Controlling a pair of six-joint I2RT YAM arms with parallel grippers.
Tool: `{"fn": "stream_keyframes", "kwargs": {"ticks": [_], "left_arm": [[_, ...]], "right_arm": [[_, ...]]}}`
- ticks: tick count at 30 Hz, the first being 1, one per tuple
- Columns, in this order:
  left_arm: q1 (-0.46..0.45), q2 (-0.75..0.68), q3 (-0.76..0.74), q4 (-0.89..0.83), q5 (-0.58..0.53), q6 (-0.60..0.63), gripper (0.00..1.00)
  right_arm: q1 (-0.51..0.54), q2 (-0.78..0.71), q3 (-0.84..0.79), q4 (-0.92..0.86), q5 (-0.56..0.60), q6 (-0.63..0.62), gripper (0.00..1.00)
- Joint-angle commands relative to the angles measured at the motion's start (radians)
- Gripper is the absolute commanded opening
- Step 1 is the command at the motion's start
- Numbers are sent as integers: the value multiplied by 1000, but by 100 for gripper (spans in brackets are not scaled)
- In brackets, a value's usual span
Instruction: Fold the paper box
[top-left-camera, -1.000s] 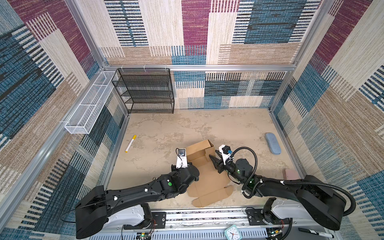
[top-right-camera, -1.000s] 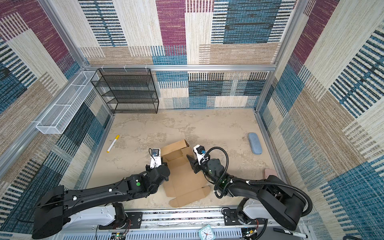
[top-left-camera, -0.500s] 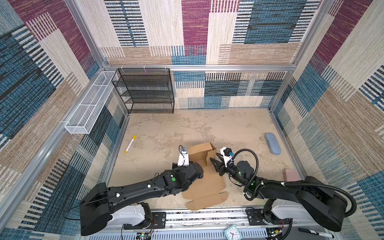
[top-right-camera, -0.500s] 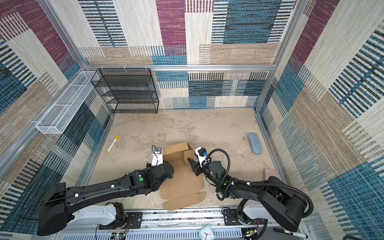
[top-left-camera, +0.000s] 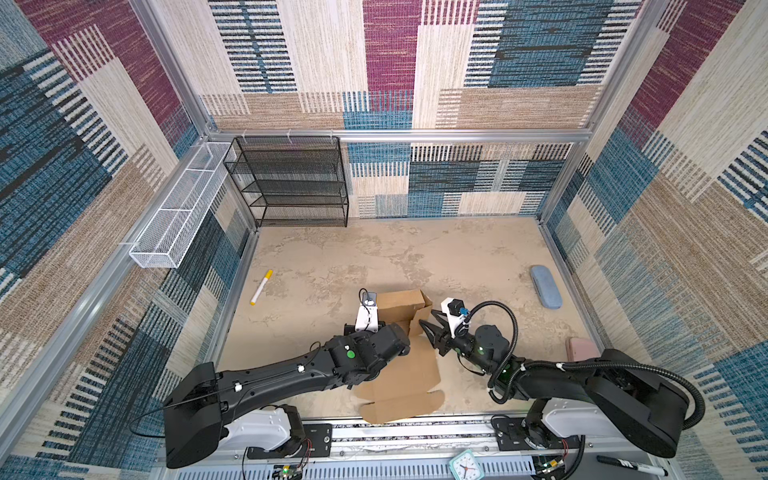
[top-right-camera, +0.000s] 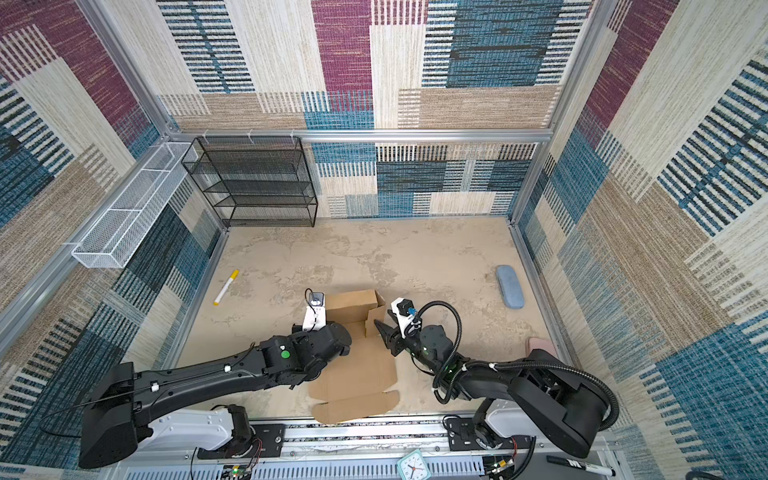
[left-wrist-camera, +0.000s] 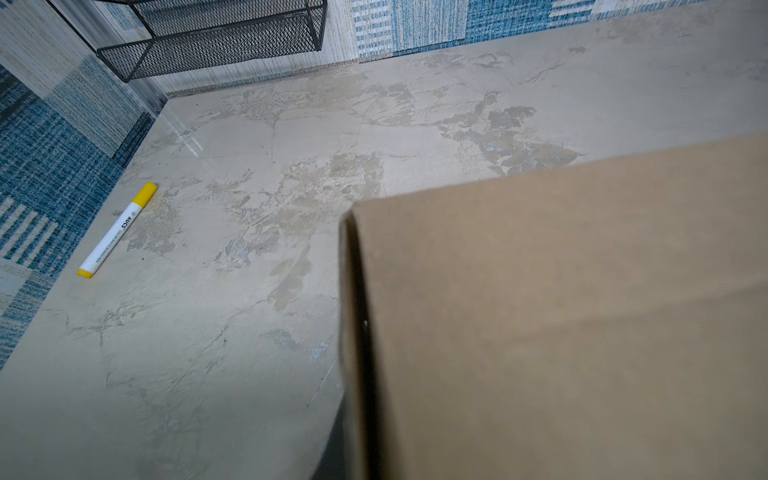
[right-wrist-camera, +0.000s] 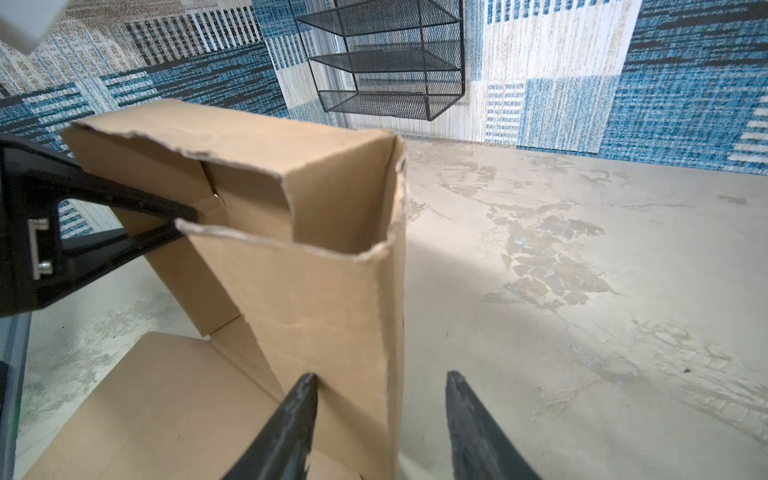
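only the right wrist view shows me left gripper (right-wrist-camera: 185, 222) clenched on paper box (right-wrist-camera: 332, 291), right gripper (right-wrist-camera: 380, 378) released; top views hide the left fingers.

Both arms stretch forward and inward, wrists angled toward each other. My left arm (top-left-camera: 270, 378) is sharply bent at the elbow; I see the left gripper (right-wrist-camera: 181, 222) with fingers (right-wrist-camera: 124, 197) pressed together, pinching a wall of the paper box (right-wrist-camera: 332, 199). My right arm (top-left-camera: 540, 374) is bent at the elbow; the right gripper (right-wrist-camera: 380, 376) points at the left one, fingers (right-wrist-camera: 291, 428) spread apart.
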Motion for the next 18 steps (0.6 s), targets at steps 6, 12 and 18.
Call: {"fn": "stream_keyframes", "kwargs": {"ticks": [6, 12, 18], "left_arm": [[-1, -2, 6, -17, 2, -34, 0], [-2, 6, 0, -16, 2, -50, 0], [-2, 6, -2, -8, 3, -49, 0]], "right_arm": [[3, 65, 17, 92, -61, 6, 52], [3, 94, 35, 100, -90, 32, 52], [3, 148, 28, 124, -71, 81, 52]]}}
